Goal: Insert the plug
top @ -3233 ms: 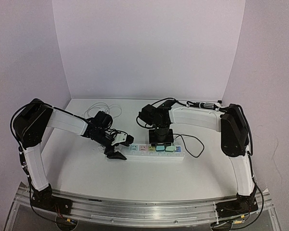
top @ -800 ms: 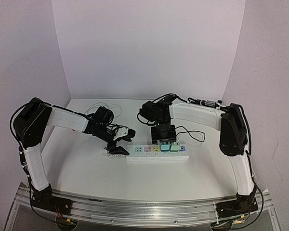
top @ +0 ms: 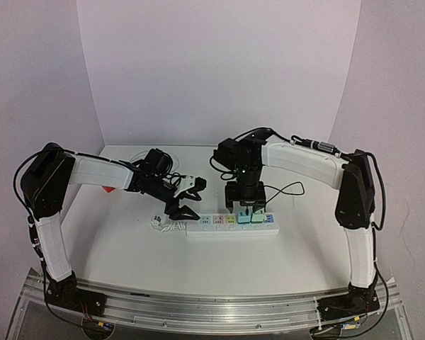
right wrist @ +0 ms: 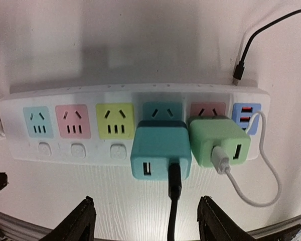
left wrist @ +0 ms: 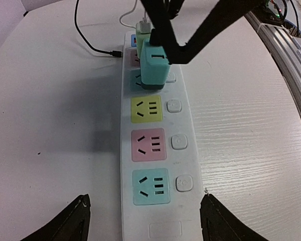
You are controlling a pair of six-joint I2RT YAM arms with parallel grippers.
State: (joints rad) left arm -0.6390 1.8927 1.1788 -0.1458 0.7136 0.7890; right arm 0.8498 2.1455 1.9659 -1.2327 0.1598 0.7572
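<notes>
teal plug [right wrist: 160, 150] seated in power strip [right wrist: 12, 143] | right fingers [right wrist: 79, 223] spread, empty (clear of plug) | left fingers [left wrist: 65, 226] spread, empty

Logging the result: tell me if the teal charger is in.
In. The teal charger sits flush against the power strip, no prongs showing.

With fingers wide, the left tool [left wrist: 144, 201] straddles the power strip [left wrist: 189, 125], a teal plug [left wrist: 154, 70] seated farther along.
</notes>
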